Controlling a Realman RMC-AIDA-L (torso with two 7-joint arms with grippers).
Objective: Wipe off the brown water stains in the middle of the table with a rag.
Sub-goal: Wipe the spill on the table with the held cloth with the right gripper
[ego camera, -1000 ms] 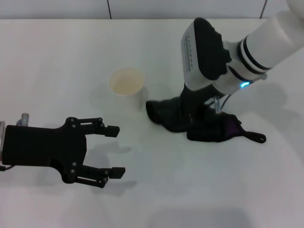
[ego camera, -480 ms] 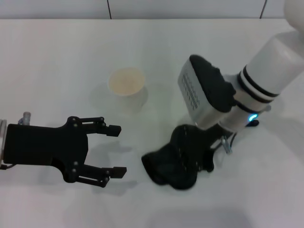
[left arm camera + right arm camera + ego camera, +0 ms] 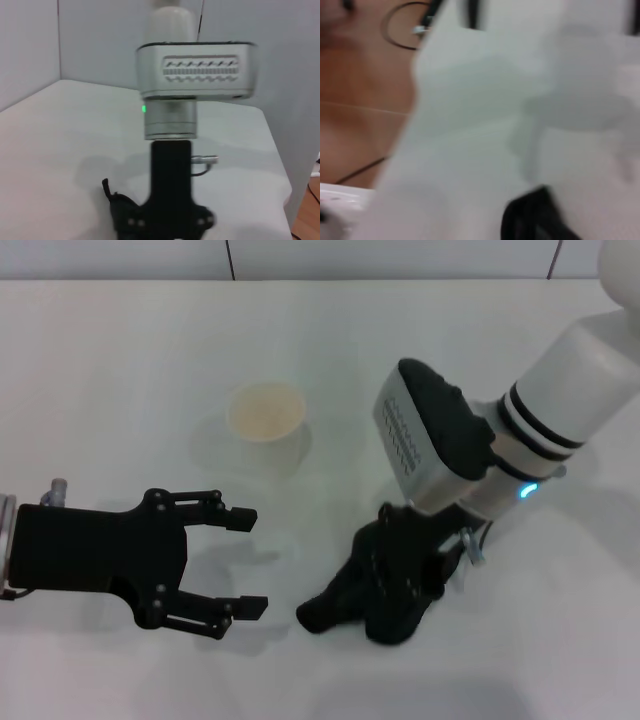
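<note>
Right gripper [image 3: 400,575] lower centre-right, clenched on rag [image 3: 375,592] pressed to table [image 3: 120,350] | left gripper [image 3: 225,562] lower left, fingers spread, idle | I see no brown stain | risk: my sweep clips paper cup [image 3: 266,418], upper centre; spill

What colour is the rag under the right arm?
Dark grey-black; the rag shows best in the head view.
</note>
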